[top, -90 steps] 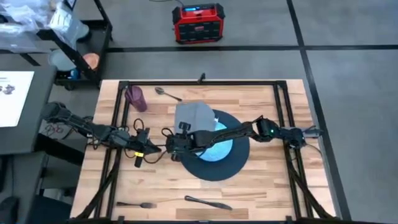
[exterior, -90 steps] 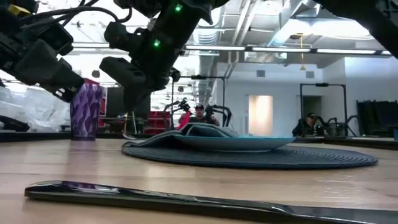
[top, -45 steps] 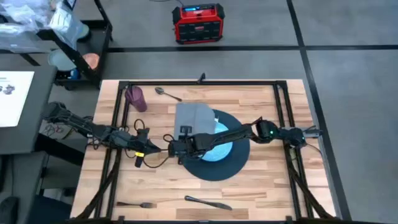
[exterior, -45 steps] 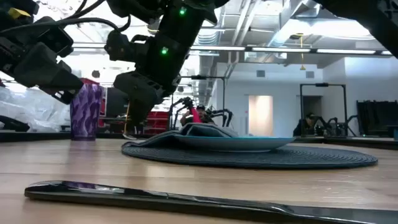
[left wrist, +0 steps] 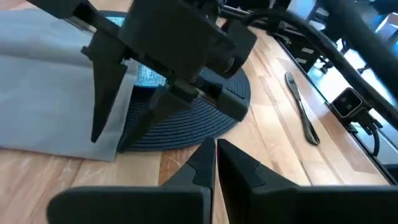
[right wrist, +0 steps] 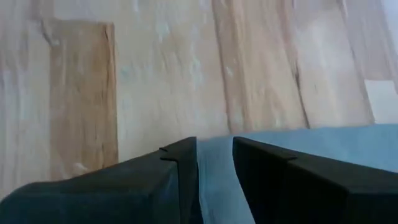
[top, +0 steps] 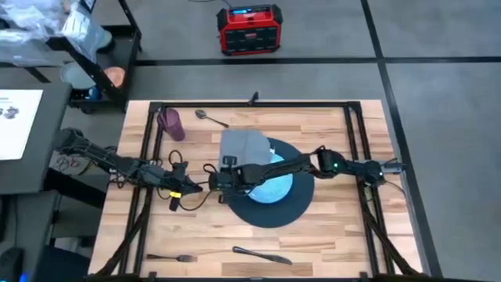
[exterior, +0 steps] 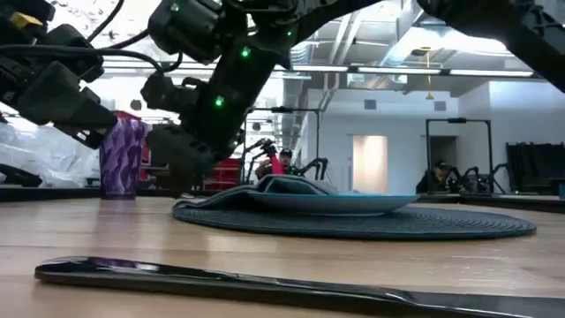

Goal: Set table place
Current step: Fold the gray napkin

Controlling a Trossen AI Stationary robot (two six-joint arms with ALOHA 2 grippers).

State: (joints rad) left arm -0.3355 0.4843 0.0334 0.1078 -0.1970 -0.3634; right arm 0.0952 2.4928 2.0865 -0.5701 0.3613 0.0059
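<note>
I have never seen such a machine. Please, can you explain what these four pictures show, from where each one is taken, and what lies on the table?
These are two robot arms working at a wooden table, each ending in a two-finger gripper. One picture looks down from above, one looks level across the tabletop, and two come from cameras on the arms' wrists. On the table lie a dark round mat, a light blue plate on it, a grey napkin partly over the plate, a purple cup, a spoon, a fork and a knife. The right gripper, open, reaches across to the napkin's edge, with cloth showing between its fingers. The left gripper waits shut beside it, holding nothing.
</note>
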